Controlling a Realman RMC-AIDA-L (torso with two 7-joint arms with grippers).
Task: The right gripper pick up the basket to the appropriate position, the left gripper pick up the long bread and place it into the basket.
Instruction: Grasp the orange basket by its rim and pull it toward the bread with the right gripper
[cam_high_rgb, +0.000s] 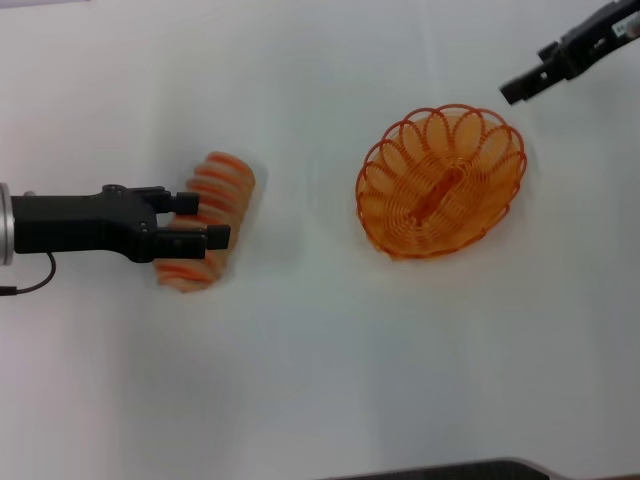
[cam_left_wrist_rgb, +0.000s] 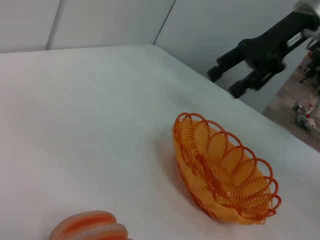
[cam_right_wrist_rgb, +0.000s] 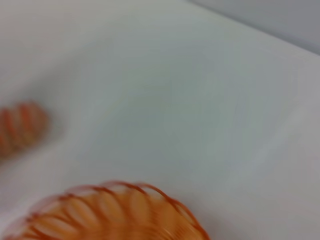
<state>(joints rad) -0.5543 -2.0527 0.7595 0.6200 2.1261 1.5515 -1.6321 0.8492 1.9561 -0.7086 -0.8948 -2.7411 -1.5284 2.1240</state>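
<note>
The long bread (cam_high_rgb: 226, 176), pale with orange stripes, lies on the white table at the left. My left gripper (cam_high_rgb: 208, 220) hovers over its middle with the fingers open, one finger on each side of a stripe band. Only one end of the bread shows in the left wrist view (cam_left_wrist_rgb: 89, 226). The orange wire basket (cam_high_rgb: 372, 176) stands empty on the table right of centre. It also shows in the left wrist view (cam_left_wrist_rgb: 226, 136) and the right wrist view (cam_right_wrist_rgb: 110, 210). My right gripper (cam_high_rgb: 522, 86) is open, in the air beyond the basket's far right rim, apart from it. It shows in the left wrist view too (cam_left_wrist_rgb: 231, 82).
A white table (cam_high_rgb: 320, 360) carries both things. A dark object (cam_high_rgb: 450, 470) edges into view at the near side. The table's far edge (cam_left_wrist_rgb: 280, 125) runs well beyond the basket, with floor beyond. The bread shows far off in the right wrist view (cam_right_wrist_rgb: 20, 127).
</note>
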